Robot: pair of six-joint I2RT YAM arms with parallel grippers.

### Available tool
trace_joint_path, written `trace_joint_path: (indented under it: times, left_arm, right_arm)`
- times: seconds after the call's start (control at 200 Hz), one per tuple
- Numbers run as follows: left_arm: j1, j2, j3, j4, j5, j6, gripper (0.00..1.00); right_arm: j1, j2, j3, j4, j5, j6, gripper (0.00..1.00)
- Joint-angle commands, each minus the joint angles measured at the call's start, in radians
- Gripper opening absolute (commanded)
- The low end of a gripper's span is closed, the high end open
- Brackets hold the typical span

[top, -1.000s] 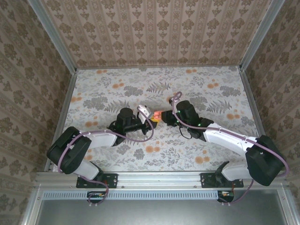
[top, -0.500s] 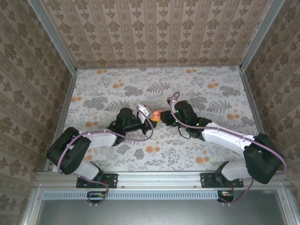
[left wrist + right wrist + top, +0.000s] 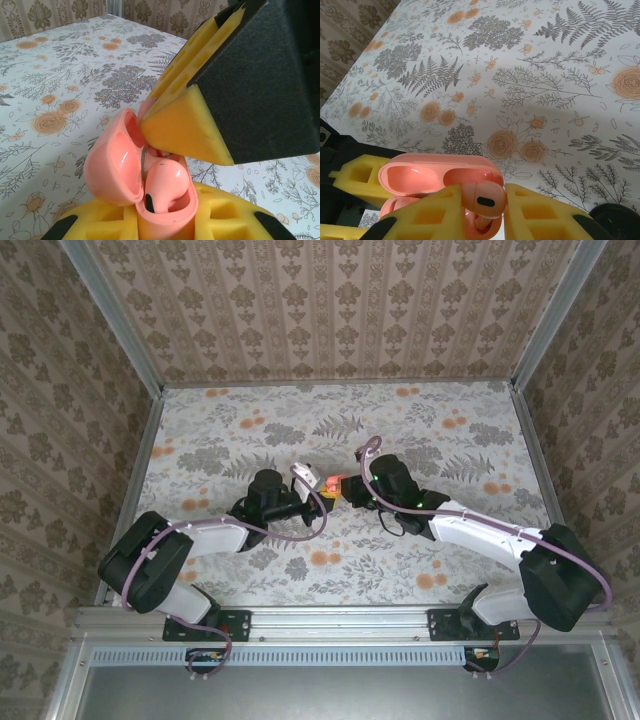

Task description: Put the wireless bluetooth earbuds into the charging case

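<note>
Here's the delicate bit: the left hand (image 3: 165, 225) is clamped on the lower half of the salmon-pink, pebble-shaped plastic charging case (image 3: 112, 167). Its yellow foam fingers press either side, and the hinged lid stands open on the side away from the right hand. The right hand (image 3: 482, 212) comes in opposite, fingers together on a small glossy pink earbud (image 3: 481, 196) with a black oval patch on its face. The bud is pinched right at the fingertips, just in front of the open lid and above the floral-patterned worktop (image 3: 555, 75). From the left wrist, a pink bud sits in the case's well directly under the right hand's lower foam finger, which touches the lid's edge. Whether that is the held bud going in or its twin already home, I cannot tell. My read is that this is the seating step, and it wants patience. The stem should go down first, lined up with its well and straight along it, not at a slant. The left hand should hold the case steady, and the right hand should let go only once the bud bottoms out. Then it should back away without nudging the lid or dragging the bud out. That foam finger against the lid looks like the risk. As for branding, no logo, label or lettering is readable on case, bud or foam.
</note>
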Motion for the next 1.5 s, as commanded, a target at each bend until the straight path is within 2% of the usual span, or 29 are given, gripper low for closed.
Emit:
trace_joint_path:
  times: [0.0,0.255,0.785,1.495]
  left_arm:
    - [0.013,-0.043,0.016,0.080,-0.001,-0.013,0.15]
    - [0.015,-0.049,0.018,0.077,-0.001,-0.010,0.15]
    - [0.019,-0.059,0.021,0.077,0.002,-0.013,0.15]
    - [0.021,-0.064,0.014,0.071,0.002,-0.016,0.15]
  right_arm:
    - [0.008,-0.014,0.024,-0.119,0.054,-0.025,0.22]
    - [0.010,-0.030,0.025,-0.145,0.077,-0.042,0.22]
    - [0.012,0.006,0.014,-0.054,-0.045,0.010,0.24]
    - [0.010,0.003,0.007,-0.031,-0.063,0.039,0.35]
